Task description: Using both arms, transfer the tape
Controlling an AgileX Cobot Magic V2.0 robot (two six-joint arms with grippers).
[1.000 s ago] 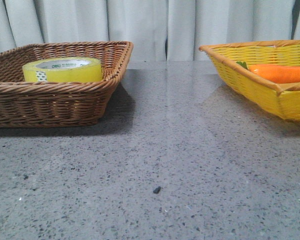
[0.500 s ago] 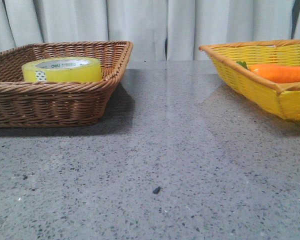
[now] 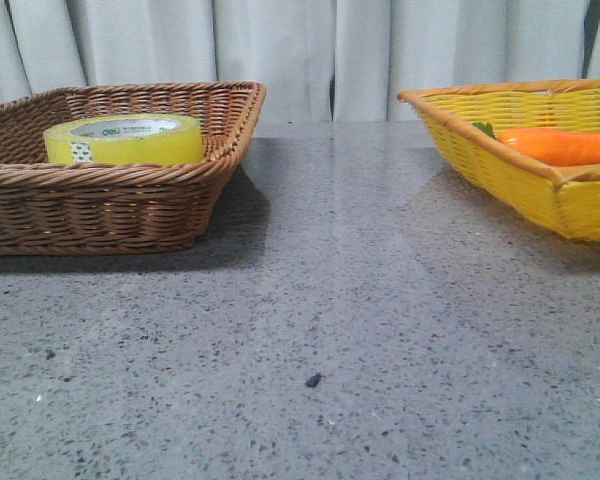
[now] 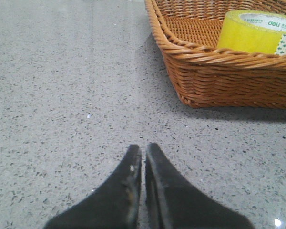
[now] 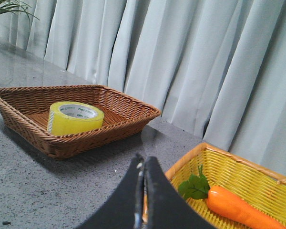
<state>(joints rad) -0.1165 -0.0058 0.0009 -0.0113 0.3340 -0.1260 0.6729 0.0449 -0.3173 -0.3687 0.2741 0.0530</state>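
Note:
The tape (image 3: pixel 126 139), a wide yellow roll with a white core, lies flat in the brown wicker basket (image 3: pixel 160 205) at the left of the front view. It also shows in the left wrist view (image 4: pixel 257 32) and the right wrist view (image 5: pixel 75 118). Neither arm shows in the front view. My left gripper (image 4: pixel 143 149) is shut and empty, low over the bare table beside the brown basket (image 4: pixel 219 71). My right gripper (image 5: pixel 143 160) is shut and empty, near the yellow basket's rim.
A yellow wicker basket (image 3: pixel 500 165) at the right holds an orange carrot (image 3: pixel 560 146) with green leaves. It also shows in the right wrist view (image 5: pixel 238 174). A small dark speck (image 3: pixel 313 380) lies on the grey speckled table. White curtains hang behind.

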